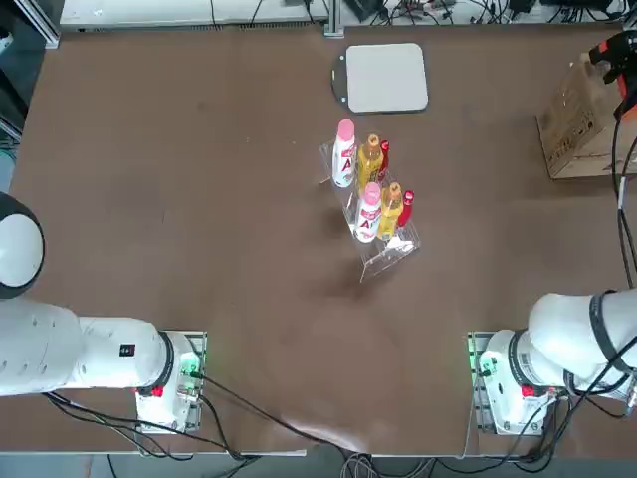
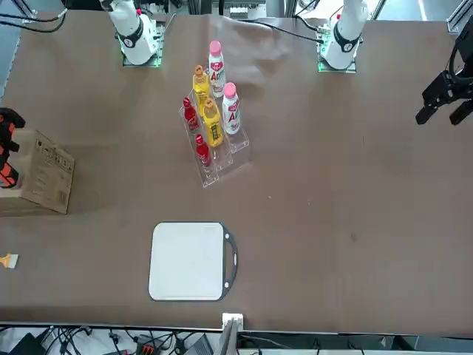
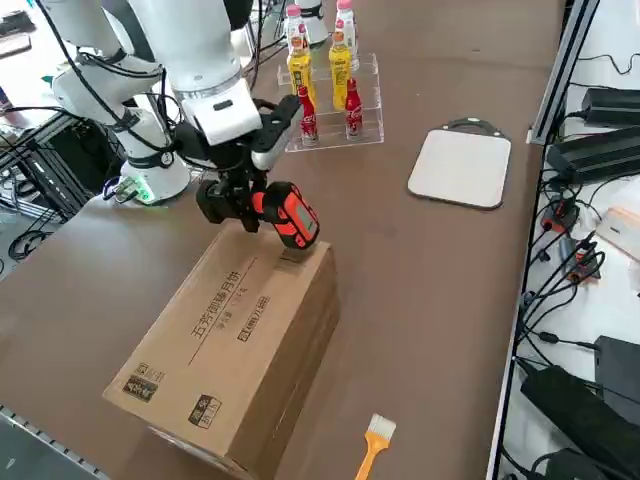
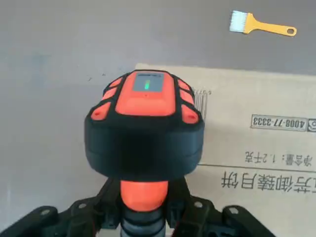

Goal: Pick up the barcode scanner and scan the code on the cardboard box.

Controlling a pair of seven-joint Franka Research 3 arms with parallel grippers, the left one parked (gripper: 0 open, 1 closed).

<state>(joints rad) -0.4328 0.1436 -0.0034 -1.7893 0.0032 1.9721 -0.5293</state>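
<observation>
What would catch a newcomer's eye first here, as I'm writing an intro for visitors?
Likely the orange-and-black barcode scanner, gripped in the right gripper over one end of the big printed cardboard box. Next, probably the clear rack of bright bottles with pink, yellow and red caps, near the middle of the table.

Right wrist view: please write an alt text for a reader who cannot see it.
The right gripper holds an orange-and-black barcode scanner over a cardboard box with printed labels. A yellow-handled brush lies beyond on the table.
</observation>
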